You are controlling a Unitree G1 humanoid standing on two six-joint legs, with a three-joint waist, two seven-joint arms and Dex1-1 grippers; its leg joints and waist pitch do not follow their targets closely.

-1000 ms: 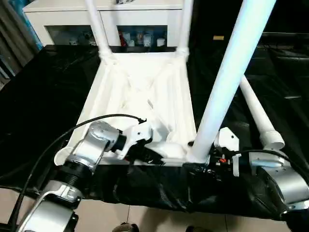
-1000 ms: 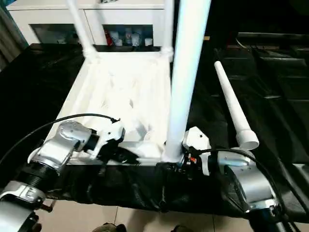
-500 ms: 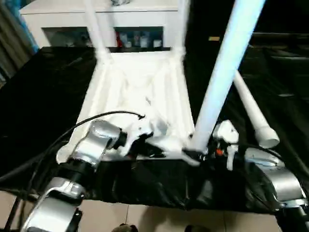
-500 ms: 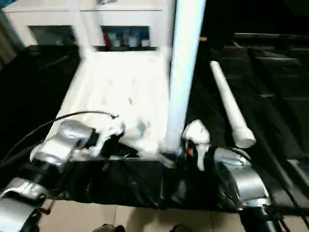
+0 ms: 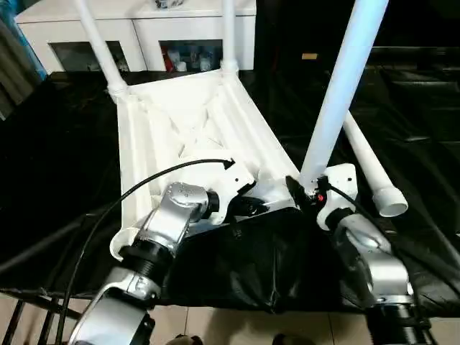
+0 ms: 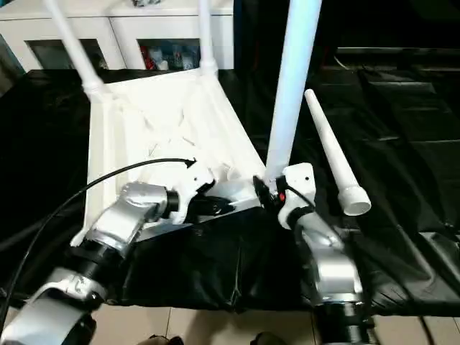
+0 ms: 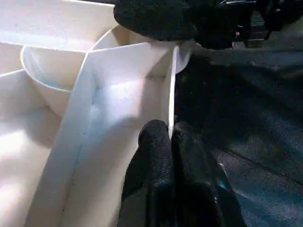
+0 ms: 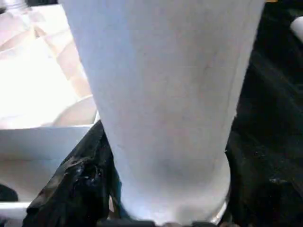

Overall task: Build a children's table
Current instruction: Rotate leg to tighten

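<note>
1. The table top (image 5: 187,136) lies upside down on a black sheet (image 5: 65,165), ribbed underside facing up, turned at a slant to the robot.
2. Two far legs stand upright in the far corner sockets: one at the far left (image 5: 97,39), one at the far right (image 5: 228,32).
3. A third leg (image 5: 343,86) stands nearly upright at the near right corner of the top, leaning slightly to the right at its upper end.
4. The fourth leg (image 5: 370,169) lies loose on the sheet to the right of the top, its wide open end toward the robot, apart from the top.
5. The left gripper (image 7: 170,135) sits at the near edge of the top. Its two black fingers (image 7: 154,142) are pressed together on the thin upright rim wall; the wall's edge runs into the seam between them.
6. The right gripper (image 5: 302,190) is at the foot of the third leg. In the right wrist view the leg (image 8: 165,94) rises directly in front of the camera with a black finger (image 8: 75,184) alongside its base. The fingers stand apart around the leg's base; whether they press on it I cannot tell.
7. The near left corner socket (image 5: 122,244) has no leg in it.
8. A white cabinet (image 5: 144,32) with glass doors stands behind the sheet.
</note>
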